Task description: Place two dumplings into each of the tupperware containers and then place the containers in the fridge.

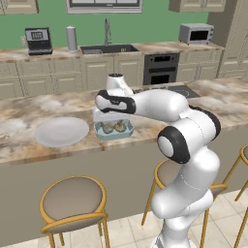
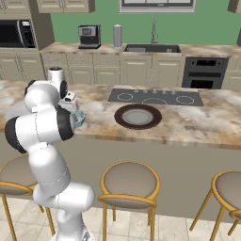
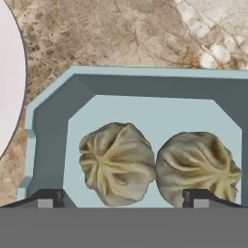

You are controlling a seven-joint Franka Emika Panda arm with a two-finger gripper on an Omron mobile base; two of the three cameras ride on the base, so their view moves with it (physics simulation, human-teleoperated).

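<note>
A pale blue tupperware container (image 3: 48, 126) sits on the marble counter and holds two dumplings side by side, the left one (image 3: 117, 162) and the right one (image 3: 197, 162). My gripper (image 3: 121, 199) hangs just above them, open, with its fingertips (image 3: 47, 198) set wide apart and nothing held. From the left base view the hand (image 1: 114, 116) hovers right over the tub (image 1: 114, 132), with both dumplings (image 1: 114, 127) showing inside. From the right base view a corner of the tub (image 2: 80, 117) peeks out beside my arm. The fridge is out of view.
A round white plate (image 1: 62, 131) lies just left of the tub and shows as a plate edge (image 3: 7, 72) in the hand view. A dark brown plate (image 2: 138, 116) sits by the cooktop (image 2: 155, 97). Stools (image 1: 73, 201) line the counter's front.
</note>
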